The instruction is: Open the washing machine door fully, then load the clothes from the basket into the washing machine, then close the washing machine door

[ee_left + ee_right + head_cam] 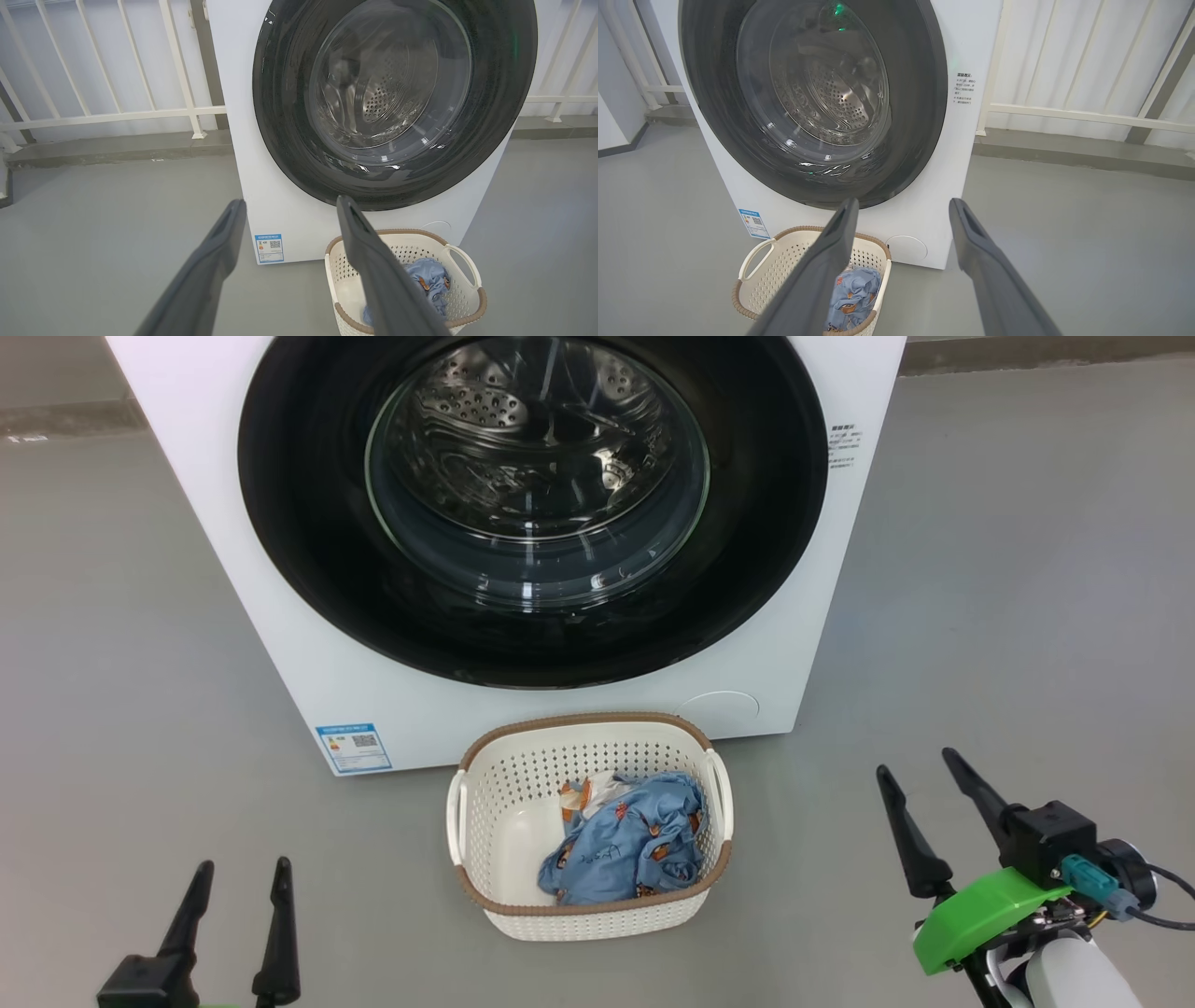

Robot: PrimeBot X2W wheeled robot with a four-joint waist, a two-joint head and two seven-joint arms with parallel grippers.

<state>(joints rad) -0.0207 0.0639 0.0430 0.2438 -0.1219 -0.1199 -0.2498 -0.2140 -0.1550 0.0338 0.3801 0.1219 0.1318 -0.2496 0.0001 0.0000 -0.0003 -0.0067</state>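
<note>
The white washing machine [271,644] stands ahead, and its door [299,523], black-rimmed with a glass bowl, lies flat against the front. On the floor just before it sits the cream basket [485,821] holding the light-blue clothes [630,840] in its right half. My left gripper [242,866] is low at the left, open and empty, well short of the basket. My right gripper [915,762] is open and empty to the basket's right. The left wrist view has the left gripper [290,200], the door [280,116] and the basket [467,280]; the right wrist view has the right gripper [904,201] and the basket [756,289].
Grey floor [1027,616] spreads on both sides of the machine. A white railing [93,112] on a low kerb runs behind it, and again at the right [1064,114]. A blue label sticker [353,747] and a round cap [719,709] sit low on the machine's front.
</note>
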